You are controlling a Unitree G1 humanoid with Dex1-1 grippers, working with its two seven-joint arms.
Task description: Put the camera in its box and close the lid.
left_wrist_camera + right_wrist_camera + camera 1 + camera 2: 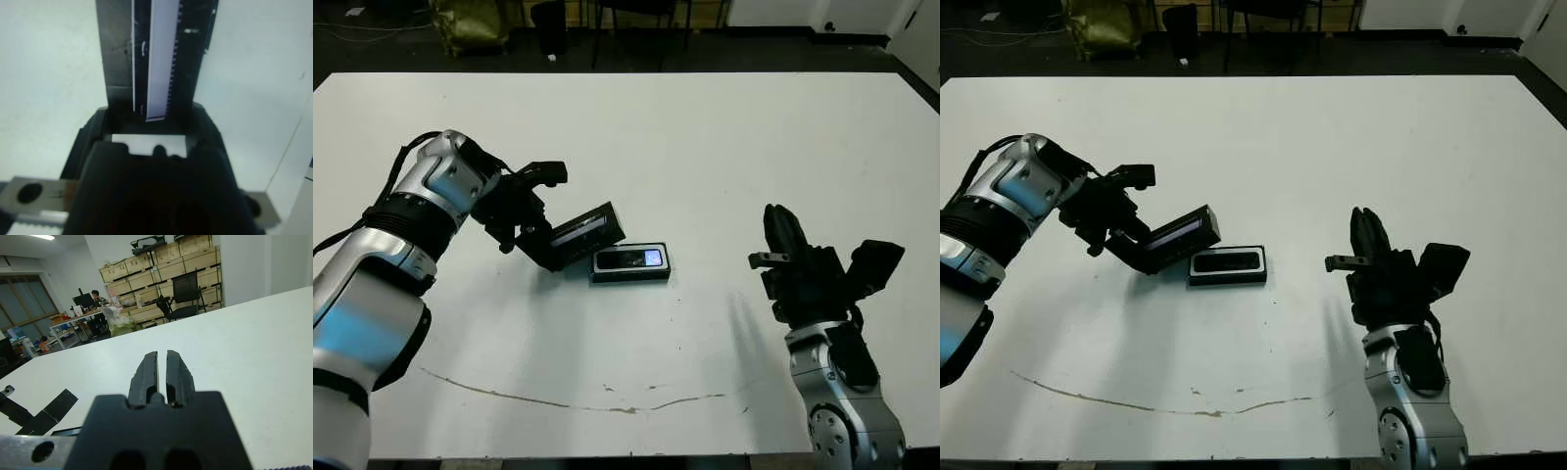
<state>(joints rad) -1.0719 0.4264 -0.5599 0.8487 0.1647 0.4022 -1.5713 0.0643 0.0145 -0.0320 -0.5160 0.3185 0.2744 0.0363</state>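
Observation:
The box (631,277) lies flat at the table's middle, and the camera (631,258) rests inside it with its silvery-blue screen facing up. My left gripper (546,245) is shut on the left end of the lid (587,233). The lid is tilted, its low edge near the box's left end and its shiny window strip facing up. In the left wrist view the lid (156,58) runs straight out from between the fingers. My right gripper (785,230) is shut on nothing, pointing up over the table's right side, well away from the box.
A thin brown streak (568,401) crosses the table near its front edge. Dark floor, chair legs and a yellow bag (470,24) lie beyond the far edge. In the right wrist view a person (95,294) sits at a distant desk.

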